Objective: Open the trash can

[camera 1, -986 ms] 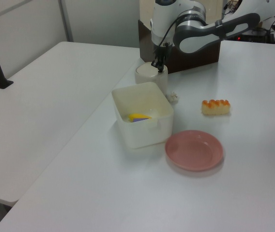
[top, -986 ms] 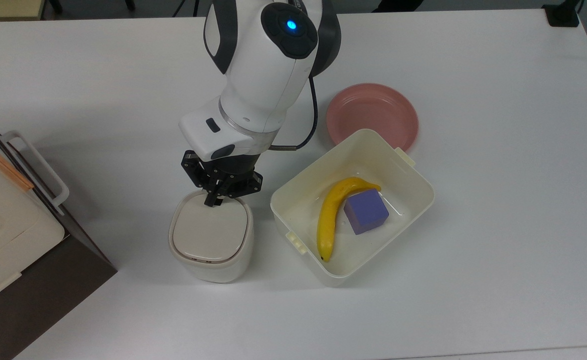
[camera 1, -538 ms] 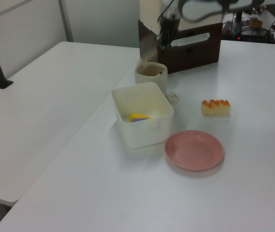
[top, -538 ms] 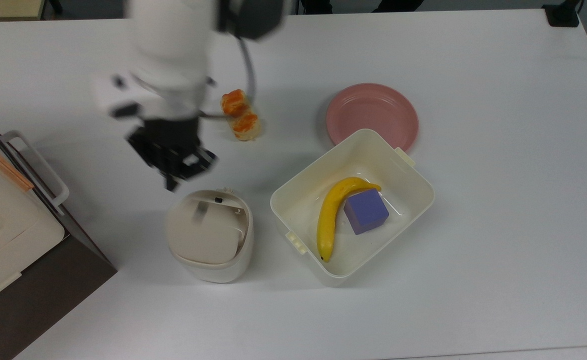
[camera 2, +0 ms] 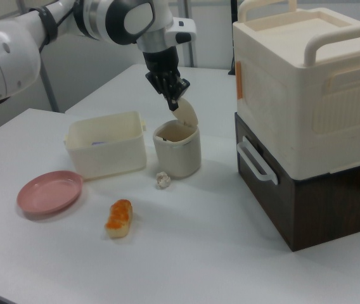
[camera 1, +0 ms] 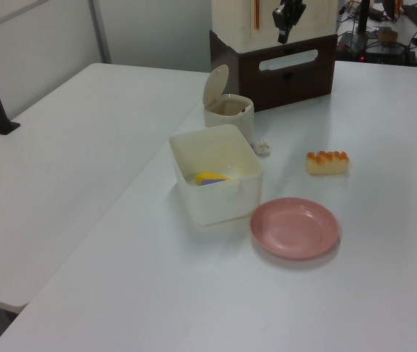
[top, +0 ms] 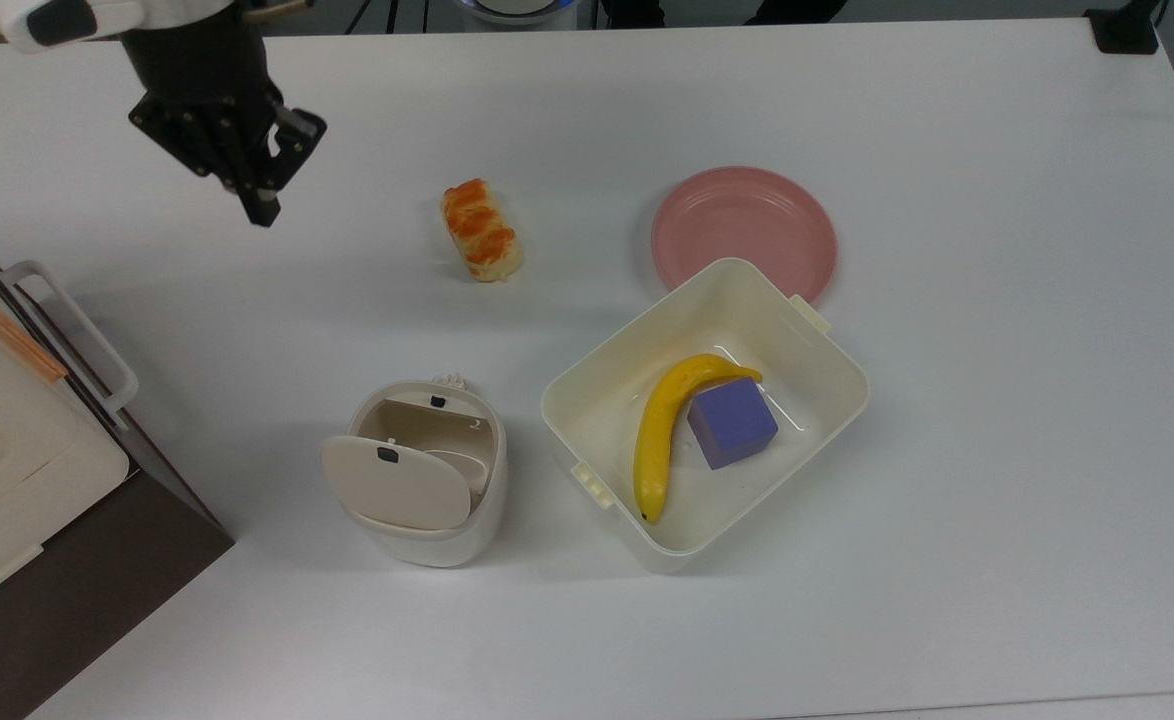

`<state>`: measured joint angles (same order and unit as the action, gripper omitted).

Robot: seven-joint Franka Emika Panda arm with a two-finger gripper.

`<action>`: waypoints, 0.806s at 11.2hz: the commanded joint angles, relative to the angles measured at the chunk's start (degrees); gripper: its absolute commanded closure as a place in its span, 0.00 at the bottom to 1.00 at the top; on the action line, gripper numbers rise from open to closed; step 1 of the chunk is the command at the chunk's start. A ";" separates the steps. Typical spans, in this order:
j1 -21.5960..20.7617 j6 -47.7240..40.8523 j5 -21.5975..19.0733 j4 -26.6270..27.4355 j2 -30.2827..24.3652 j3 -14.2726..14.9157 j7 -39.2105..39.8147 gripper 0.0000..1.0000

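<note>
The trash can (top: 435,548) is a small cream-white bin standing left of the tub in the top view. Its beige lid (top: 397,486) is swung up on its hinge and the inside is bare. A small black button (top: 437,401) sits on its far rim. The left view has the trash can (camera 1: 230,121) with its lid (camera 1: 216,78) upright; in the right view the lid (camera 2: 185,113) stands behind the trash can (camera 2: 177,152). My gripper (top: 262,208) is shut and holds nothing, high and well clear of the bin, toward the top view's upper left. It hangs above the open table.
A cream tub (top: 852,372) right of the bin holds a banana (top: 659,435) and a purple cube (top: 733,423). Behind it lie a pink plate (top: 744,230) and a bread piece (top: 482,232). A brown box with a cream container (top: 7,470) stands at the top view's left edge.
The gripper lifted off the bin's button and swung up and away toward the top view's upper left. The lid sprang from shut to fully upright.
</note>
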<state>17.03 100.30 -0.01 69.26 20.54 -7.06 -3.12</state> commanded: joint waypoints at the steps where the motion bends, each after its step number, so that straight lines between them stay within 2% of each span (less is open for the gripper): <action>1: -0.59 -5.01 -1.48 4.21 -5.41 0.47 2.60 0.82; 2: -0.86 -6.68 -1.22 4.73 -6.04 0.56 2.16 0.24; 3: -1.38 -8.09 -0.87 5.70 -7.26 0.56 1.89 0.00; 8: -2.62 -7.75 -0.34 12.37 -13.23 1.79 2.77 0.00; 9: -3.31 -7.84 -0.77 13.00 -13.94 2.75 2.60 0.00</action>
<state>15.56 92.31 -0.01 76.71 11.56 -7.04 -1.98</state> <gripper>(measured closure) 0.000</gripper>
